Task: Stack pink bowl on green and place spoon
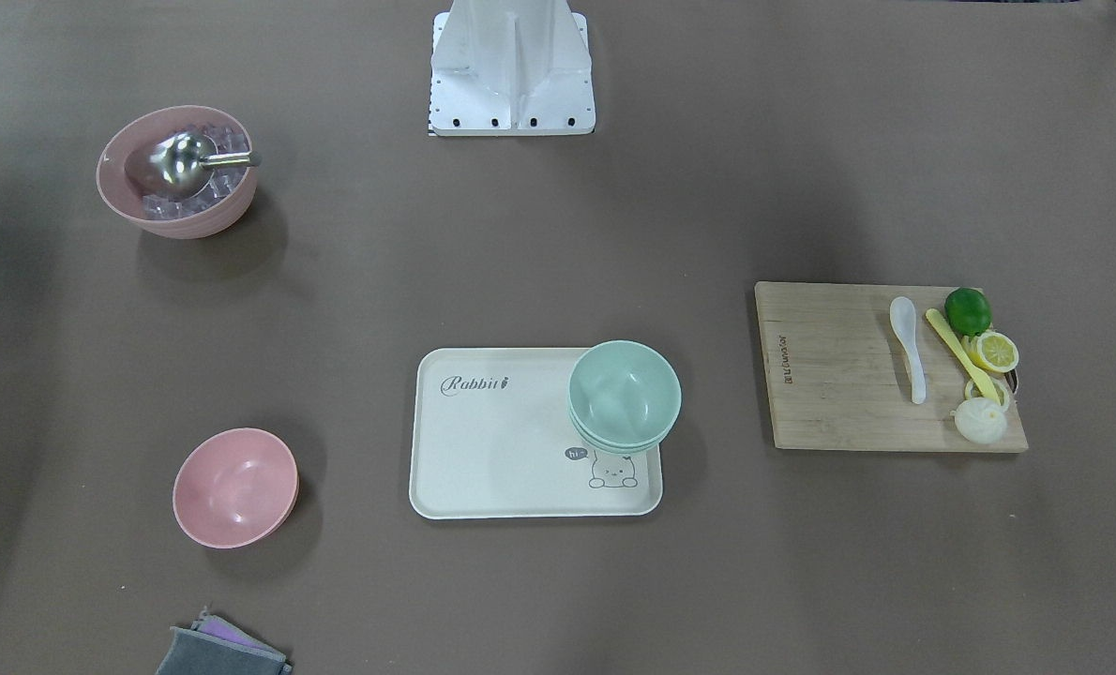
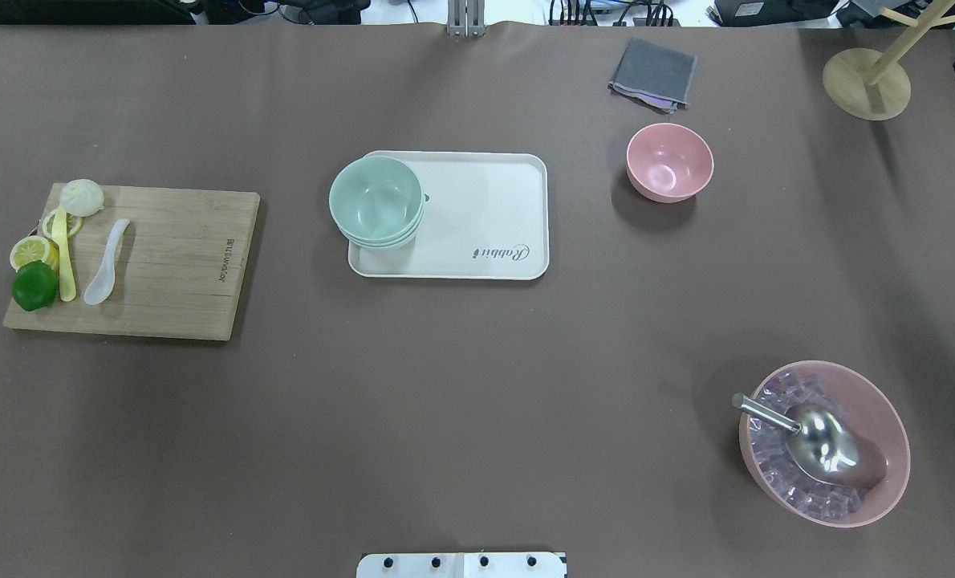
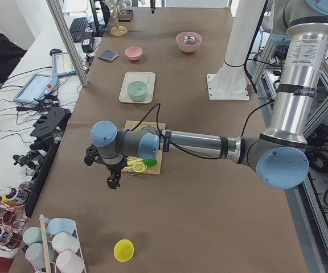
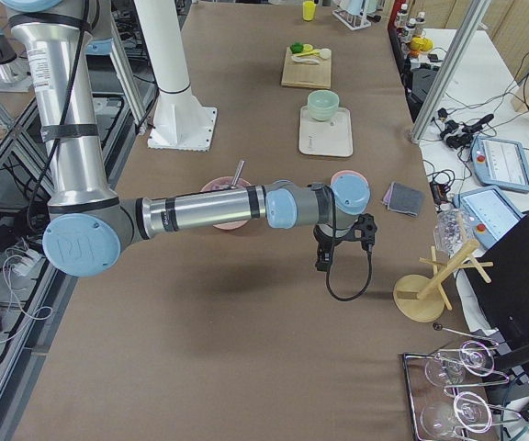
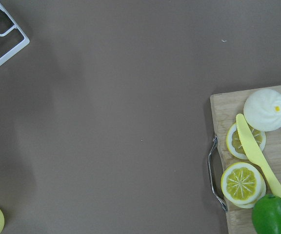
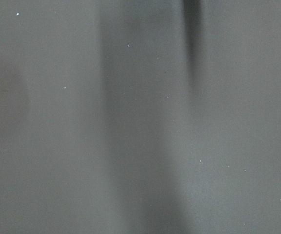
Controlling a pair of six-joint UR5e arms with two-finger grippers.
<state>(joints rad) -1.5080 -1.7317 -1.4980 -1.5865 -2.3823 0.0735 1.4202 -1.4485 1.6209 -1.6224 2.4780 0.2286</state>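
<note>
Sitting alone at upper right, the pink bowl (image 2: pixel 669 161) is not yet on the green bowl (image 2: pixel 376 201), the spoon (image 2: pixel 107 262) unplaced at left; both the left pincer (image 3: pixel 113 181) and right pincer (image 4: pixel 323 262) are wide.

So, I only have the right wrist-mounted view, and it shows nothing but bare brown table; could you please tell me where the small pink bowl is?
Observer: The small pink bowl stands empty and upright on the table on the right arm's side. It is apart from the tray, where the green bowls sit nested at one corner.
Operator: Thank you. And where is the spoon, please?
Observer: The white spoon lies on the cutting board on the left arm's side, next to a yellow knife.
</note>
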